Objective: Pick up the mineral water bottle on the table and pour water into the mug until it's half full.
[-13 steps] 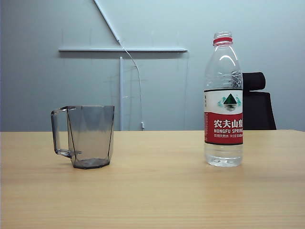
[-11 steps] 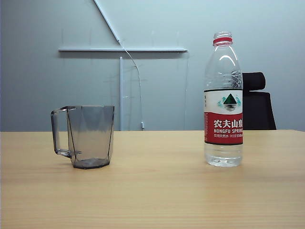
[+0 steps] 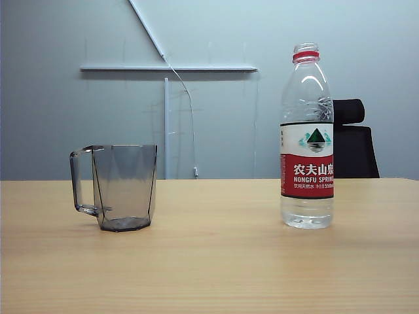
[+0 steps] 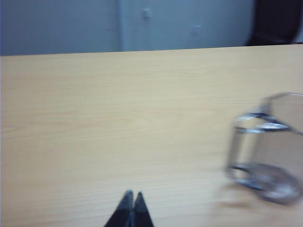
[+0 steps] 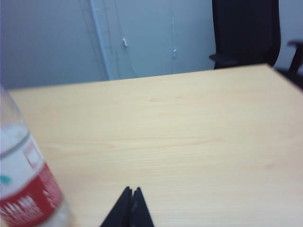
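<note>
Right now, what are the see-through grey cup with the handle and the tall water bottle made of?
The smoky-grey faceted mug looks like hard, glossy plastic, though it could be glass: see-through walls with sharp, flat facets. The tall clear bottle with the red-and-white label looks like thin shiny plastic: its ribbed shoulder catches highlights. The label seems a printed film wrap. Both stand on the light-wood table, matte with fine grain.

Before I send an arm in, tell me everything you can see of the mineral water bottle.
The mineral water bottle is tall clear plastic with a red neck ring, no cap visible, and a white-and-red label showing a green mountain logo and "NONGFU SPRING". It stands upright on the table, right of the mug and well apart from it. Nothing touches it; both pincers are off it.
</note>
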Robot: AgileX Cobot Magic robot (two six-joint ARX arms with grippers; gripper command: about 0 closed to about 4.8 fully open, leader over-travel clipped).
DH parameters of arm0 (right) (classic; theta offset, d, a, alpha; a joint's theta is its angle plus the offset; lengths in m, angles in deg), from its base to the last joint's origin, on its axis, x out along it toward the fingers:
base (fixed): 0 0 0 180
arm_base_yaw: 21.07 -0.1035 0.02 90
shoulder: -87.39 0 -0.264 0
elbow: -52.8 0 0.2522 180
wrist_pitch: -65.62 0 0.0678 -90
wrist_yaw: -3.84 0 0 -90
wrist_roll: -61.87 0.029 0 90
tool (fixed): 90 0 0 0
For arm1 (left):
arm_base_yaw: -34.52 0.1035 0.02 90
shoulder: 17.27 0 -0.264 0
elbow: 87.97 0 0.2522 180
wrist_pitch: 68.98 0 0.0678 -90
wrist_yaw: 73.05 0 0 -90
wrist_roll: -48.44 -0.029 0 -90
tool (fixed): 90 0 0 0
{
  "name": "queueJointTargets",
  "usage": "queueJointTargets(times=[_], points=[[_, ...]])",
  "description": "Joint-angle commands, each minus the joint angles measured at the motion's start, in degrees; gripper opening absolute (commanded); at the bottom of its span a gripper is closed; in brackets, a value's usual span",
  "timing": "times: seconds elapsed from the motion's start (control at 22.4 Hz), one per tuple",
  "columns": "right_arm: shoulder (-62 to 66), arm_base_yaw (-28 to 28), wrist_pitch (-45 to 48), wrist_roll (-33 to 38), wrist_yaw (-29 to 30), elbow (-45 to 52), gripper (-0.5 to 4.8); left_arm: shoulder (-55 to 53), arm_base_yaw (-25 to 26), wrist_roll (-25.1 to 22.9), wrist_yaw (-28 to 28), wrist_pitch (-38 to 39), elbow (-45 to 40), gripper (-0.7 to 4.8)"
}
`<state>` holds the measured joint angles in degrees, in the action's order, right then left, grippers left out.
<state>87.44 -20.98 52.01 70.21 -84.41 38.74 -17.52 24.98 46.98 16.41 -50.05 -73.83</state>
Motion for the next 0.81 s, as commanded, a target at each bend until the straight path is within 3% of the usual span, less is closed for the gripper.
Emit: queueJointTargets(times=[0.04, 0.22, 0.36, 0.45, 0.49, 0.54, 0.63, 0.67, 0.81], points=[[-0.1, 0.0, 2.2, 9.7, 5.2, 0.1, 0.01, -0.1, -9.6, 0.2, 0.4, -0.5, 0.1, -0.02], [0.1, -0.4, 2.7, 9.8, 17.6, 0.0, 0.01, -0.9, -24.4, 0.2, 0.8, -0.5, 0.1, -0.02], [0.2, -4.6, -0.4, 10.1, 17.7, -0.7, 0.23, -3.5, -30.2, 0.2, 0.8, -0.5, 0.1, -0.02], [0.7, -8.2, -7.1, 10.5, 11.6, -3.1, 0.99, -4.3, -30.9, 0.2, 0.8, -0.5, 0.1, -0.02], [1.5, -12.0, -7.8, 10.2, 8.7, -4.6, 1.82, -4.5, -30.9, 0.2, 0.7, -0.5, 0.1, -0.02], [2.0, -13.8, -6.6, 9.6, 7.8, -4.9, 2.17, -4.5, -30.9, 0.2, 0.7, -0.6, 0.1, -0.02], [5.3, -21.4, -0.3, 6.0, 1.5, -4.9, 4.02, -4.5, -30.9, 0.2, 0.8, -0.5, 0.1, -0.02], [7.0, -23.7, 0.9, 4.3, -0.4, -4.9, 4.63, -4.5, -30.9, 0.2, 0.7, -0.5, 0.1, -0.02], [15.6, -30.5, 6.2, -1.0, -4.6, -4.9, 4.79, -4.4, -30.9, 0.2, 0.8, -0.5, 0.1, -0.02]])
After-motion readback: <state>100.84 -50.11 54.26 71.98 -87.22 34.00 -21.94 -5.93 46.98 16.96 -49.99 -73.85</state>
